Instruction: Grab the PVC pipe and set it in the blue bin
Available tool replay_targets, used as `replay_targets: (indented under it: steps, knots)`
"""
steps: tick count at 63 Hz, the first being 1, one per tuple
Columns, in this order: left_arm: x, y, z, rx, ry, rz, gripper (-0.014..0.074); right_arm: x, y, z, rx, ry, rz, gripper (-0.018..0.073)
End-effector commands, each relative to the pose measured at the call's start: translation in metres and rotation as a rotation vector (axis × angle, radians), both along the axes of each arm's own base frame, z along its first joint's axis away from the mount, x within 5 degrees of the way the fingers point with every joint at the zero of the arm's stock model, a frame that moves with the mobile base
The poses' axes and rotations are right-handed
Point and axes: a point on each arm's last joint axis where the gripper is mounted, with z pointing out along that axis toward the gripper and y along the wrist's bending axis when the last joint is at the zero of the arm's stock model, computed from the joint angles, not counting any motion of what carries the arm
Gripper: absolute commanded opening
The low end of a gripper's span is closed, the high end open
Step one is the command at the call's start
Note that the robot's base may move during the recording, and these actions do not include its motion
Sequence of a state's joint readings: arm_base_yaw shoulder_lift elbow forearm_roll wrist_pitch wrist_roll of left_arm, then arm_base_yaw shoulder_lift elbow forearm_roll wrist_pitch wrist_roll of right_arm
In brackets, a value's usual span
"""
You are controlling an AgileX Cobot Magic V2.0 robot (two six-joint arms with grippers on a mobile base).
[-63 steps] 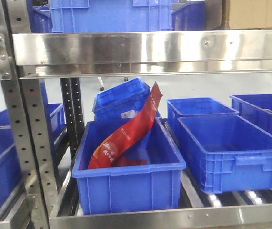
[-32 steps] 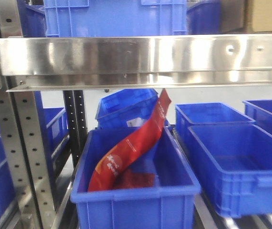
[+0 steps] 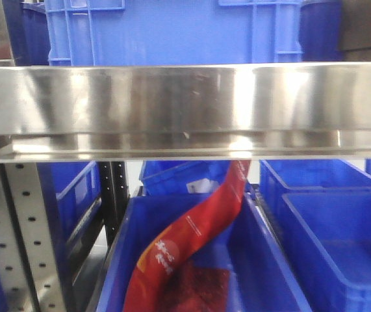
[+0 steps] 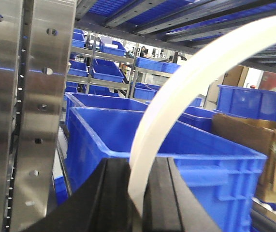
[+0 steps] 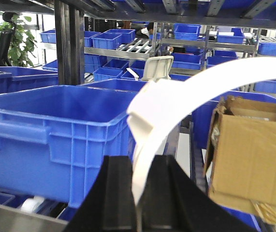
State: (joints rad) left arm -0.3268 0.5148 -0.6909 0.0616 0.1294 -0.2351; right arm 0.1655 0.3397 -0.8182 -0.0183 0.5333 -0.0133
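You face a warehouse rack. A broad stainless steel shelf beam spans the front view, with a perforated steel upright below it on the left. Both wrist views show further racking loaded with blue bins filling the room behind. A green plant stands at the far left of the right wrist view.

A large blue crate sits on the shelf above the beam. Below the beam, the open lower bin holds a long red pouch. The pouch leans from the front left up toward the rear right, over something red and blurred on the bin floor. A tilted bin lies behind the lower bin, and a neighbouring bin stands just beside it on the right.

Your left gripper has its black fingers clamped on the white PVC pipe. The pipe arcs up and to the right in front of a deep blue bin, whose floor is hidden. A cardboard carton stands to the right of that bin.

Your right gripper is likewise pinched shut on white pipe, which here carries a white collar. That pipe curves up to the right between a blue bin and a brown cardboard box. The pipe hangs in the air, outside every bin. You cannot tell whether both views show one piece.
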Motion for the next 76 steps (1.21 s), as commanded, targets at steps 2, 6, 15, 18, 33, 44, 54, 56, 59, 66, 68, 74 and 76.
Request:
replay_targets:
  steps: [2, 6, 15, 18, 33, 44, 54, 56, 59, 66, 68, 74, 76]
  knots:
    - [-0.0002, 0.0005, 0.0025, -0.009, -0.02, 0.003, -0.0111, -0.0009, -0.0007, 0.0026, -0.007, -0.032, -0.01, -0.0161]
    - [-0.0002, 0.0005, 0.0025, -0.009, -0.02, 0.003, -0.0111, -0.0009, -0.0007, 0.0026, -0.007, -0.032, -0.01, -0.0161]
    - [-0.0002, 0.0005, 0.0025, -0.009, -0.02, 0.003, -0.0111, -0.0009, -0.0007, 0.0026, -0.007, -0.032, -0.01, -0.0161]
    - [-0.0002, 0.0005, 0.0025, -0.009, -0.02, 0.003, -0.0111, -0.0009, -0.0007, 0.0026, -0.007, -0.032, -0.01, -0.0161]
    - [-0.0002, 0.0005, 0.0025, -0.009, -0.02, 0.003, -0.0111, -0.0009, -0.0007, 0.0026, -0.007, -0.032, -0.01, -0.0161]
    - [-0.0002, 0.0005, 0.0025, -0.009, -0.02, 0.003, -0.0111, -0.0009, -0.0007, 0.0026, -0.007, -0.032, -0.01, -0.0161]
    - [-0.0002, 0.0005, 0.0025, -0.009, -0.02, 0.003, -0.0111, -0.0009, -0.0007, 0.0026, -0.007, -0.032, -0.01, -0.0161]
    - [-0.0005, 0.0006, 0.0027, -0.01, -0.023, 0.003, -0.0111, -0.0009, -0.0007, 0.0026, -0.007, -0.032, -0.01, -0.0161]
    - [-0.0005, 0.0006, 0.0027, -0.01, -0.023, 0.003, -0.0111, -0.0009, -0.0007, 0.0026, -0.007, -0.032, -0.01, -0.0161]
    - [-0.0005, 0.0006, 0.0027, -0.01, -0.023, 0.003, -0.0111, -0.0009, -0.0007, 0.0036, -0.005, -0.042, -0.01, -0.0161]
    - [-0.0005, 0.0006, 0.0027, -0.01, -0.023, 0.003, -0.0111, -0.001, -0.0007, 0.0046, -0.004, -0.053, -0.01, -0.0161]
    - [-0.0005, 0.0006, 0.0027, -0.01, -0.023, 0.003, -0.0111, -0.0011, -0.0007, 0.0058, -0.002, -0.066, -0.009, -0.0161]
    - [-0.0005, 0.0006, 0.0027, -0.01, -0.023, 0.003, -0.0111, -0.0011, -0.0007, 0.0058, -0.002, -0.066, -0.009, -0.0161]
